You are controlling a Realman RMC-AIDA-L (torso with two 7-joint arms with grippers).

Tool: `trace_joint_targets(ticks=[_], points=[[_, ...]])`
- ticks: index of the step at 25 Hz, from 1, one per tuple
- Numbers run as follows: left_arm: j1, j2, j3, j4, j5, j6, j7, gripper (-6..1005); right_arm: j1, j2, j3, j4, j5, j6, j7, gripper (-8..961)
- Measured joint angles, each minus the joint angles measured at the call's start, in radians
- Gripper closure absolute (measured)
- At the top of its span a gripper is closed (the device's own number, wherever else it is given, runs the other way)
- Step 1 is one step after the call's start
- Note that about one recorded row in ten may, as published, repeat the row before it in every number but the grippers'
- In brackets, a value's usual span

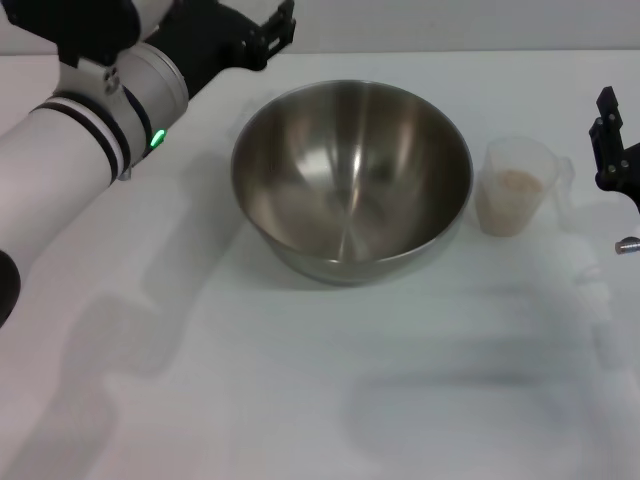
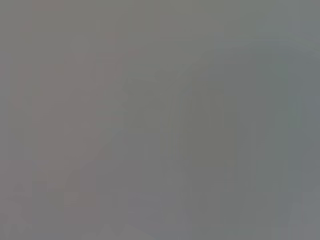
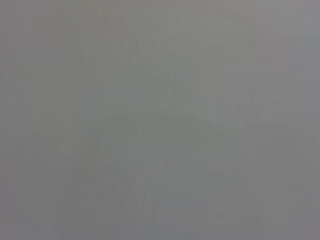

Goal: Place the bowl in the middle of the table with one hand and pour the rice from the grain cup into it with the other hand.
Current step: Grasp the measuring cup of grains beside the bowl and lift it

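The steel bowl (image 1: 300,170) stands upright and empty near the middle of the white table (image 1: 300,380). The clear grain cup (image 1: 527,155) stands upright just right of the bowl, a small gap between them, with pale rice (image 1: 518,187) in its lower part. My left gripper (image 1: 275,35) hovers at the back left, just beyond the bowl's far left rim and apart from it. My right gripper (image 1: 612,150) is at the right edge of the view, a little right of the cup and not touching it. Both wrist views show only a blank grey field.
My left arm (image 1: 90,130) stretches across the back left corner of the table. A small metal part (image 1: 627,243) shows at the right edge below the right gripper. Bare tabletop lies in front of the bowl.
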Motion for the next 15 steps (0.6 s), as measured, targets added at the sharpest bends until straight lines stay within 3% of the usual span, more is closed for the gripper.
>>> trace_joint_targets(ticks=[1, 7, 11, 15], points=[[0.003, 0.000, 0.001, 0.009, 0.000, 0.039, 0.000, 305, 0.001, 0.000, 0.000, 0.000, 0.000, 0.000, 0.000, 471], [-0.020, 0.001, -0.011, 0.064, 0.000, 0.087, -0.012, 189, 0.002, 0.000, 0.000, 0.000, 0.000, -0.007, 0.000, 472], [-0.035, 0.001, -0.015, 0.126, -0.002, 0.187, -0.037, 188, 0.002, 0.000, 0.000, 0.000, 0.000, -0.008, 0.000, 472], [-0.027, 0.000, 0.011, 0.213, 0.001, 0.420, -0.039, 187, 0.001, 0.000, 0.000, 0.000, 0.002, -0.008, 0.000, 472]])
